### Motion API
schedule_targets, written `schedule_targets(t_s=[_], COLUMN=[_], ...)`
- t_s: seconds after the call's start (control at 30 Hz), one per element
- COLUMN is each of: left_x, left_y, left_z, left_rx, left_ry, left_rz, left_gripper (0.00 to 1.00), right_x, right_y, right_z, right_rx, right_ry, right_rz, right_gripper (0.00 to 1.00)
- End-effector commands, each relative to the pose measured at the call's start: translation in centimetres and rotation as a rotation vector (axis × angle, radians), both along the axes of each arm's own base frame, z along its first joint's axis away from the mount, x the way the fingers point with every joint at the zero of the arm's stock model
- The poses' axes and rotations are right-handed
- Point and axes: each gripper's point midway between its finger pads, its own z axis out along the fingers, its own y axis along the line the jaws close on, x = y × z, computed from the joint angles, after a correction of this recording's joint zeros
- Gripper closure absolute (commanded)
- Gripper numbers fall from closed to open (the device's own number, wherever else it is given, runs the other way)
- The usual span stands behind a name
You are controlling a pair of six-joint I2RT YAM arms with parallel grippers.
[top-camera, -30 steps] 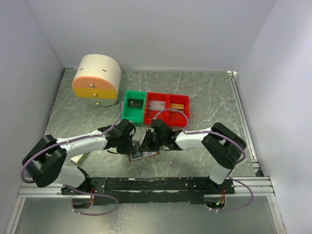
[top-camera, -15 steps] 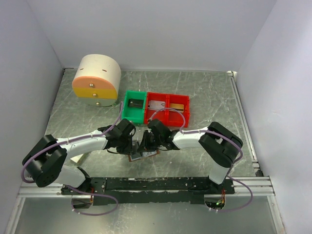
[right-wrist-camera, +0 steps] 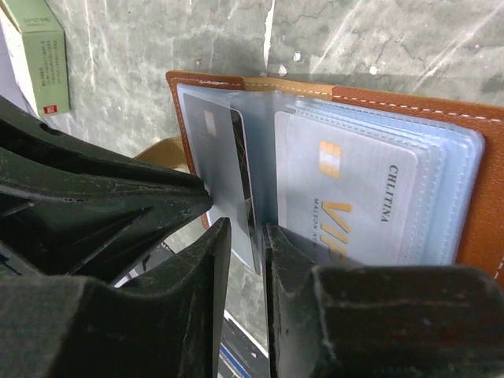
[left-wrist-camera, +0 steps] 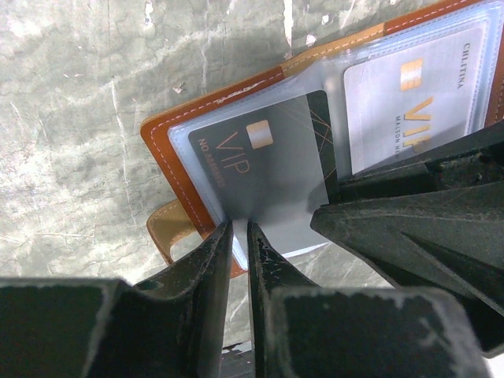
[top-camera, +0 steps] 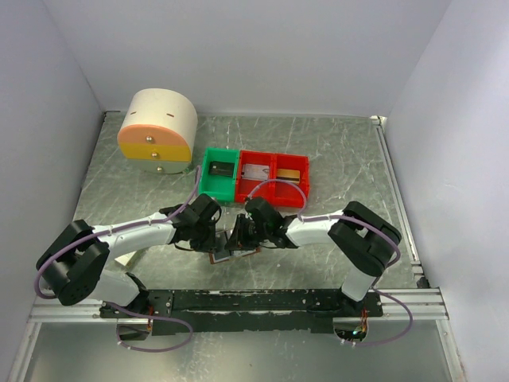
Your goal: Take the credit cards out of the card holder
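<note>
The brown card holder [left-wrist-camera: 169, 150] lies open on the table between both grippers, and it also shows in the top view [top-camera: 219, 255] and the right wrist view [right-wrist-camera: 441, 106]. Its pale-blue sleeves hold a black VIP card [left-wrist-camera: 268, 165] and a white VIP card [right-wrist-camera: 354, 189]. The brown tab [left-wrist-camera: 169, 228] sticks out at its edge. My left gripper [left-wrist-camera: 240, 227] is shut on the near edge of the leaf with the black card. My right gripper [right-wrist-camera: 246, 235] is shut on the edge of a sleeve leaf next to it. The two grippers almost touch.
A green bin [top-camera: 219, 173] and a red double bin [top-camera: 273, 177] stand just behind the grippers, each with small items inside. A round drawer unit [top-camera: 157, 131] stands at the back left. A small green box with a red mark [right-wrist-camera: 39, 55] lies left of the holder.
The right wrist swung slightly left and back. The card holder between the grippers shifted a little. Both grippers stay on it.
</note>
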Motion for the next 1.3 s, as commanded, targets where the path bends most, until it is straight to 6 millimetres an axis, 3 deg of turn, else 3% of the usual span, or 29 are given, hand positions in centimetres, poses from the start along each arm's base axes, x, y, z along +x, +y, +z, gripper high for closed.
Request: schedule_targets(t_s=[0.0, 0.47, 0.63, 1.27], left_x=[0.3, 0.2, 0.3, 0.4], left_y=[0.7, 0.7, 0.7, 0.5], left_z=[-0.5, -0.6, -0.6, -0.5], left_rx=[0.034, 0.039, 0.042, 0.039], left_ry=[-0.01, -0.009, -0.008, -0.01], left_rz=[0.002, 0.0, -0.002, -0.006], left_gripper=[0.75, 0.76, 0.76, 0.76], right_x=[0.2, 0.4, 0.3, 0.4], right_y=[0.3, 0.1, 0.1, -1.3], right_z=[1.3, 2.2, 2.4, 2.1], right_rx=[0.056, 0.139, 0.159, 0.13], right_ry=[-0.011, -0.008, -0.009, -0.007], right_rz=[-0.006, -0.047, -0.044, -0.063], right_gripper=[0.77, 0.89, 0.99, 1.0])
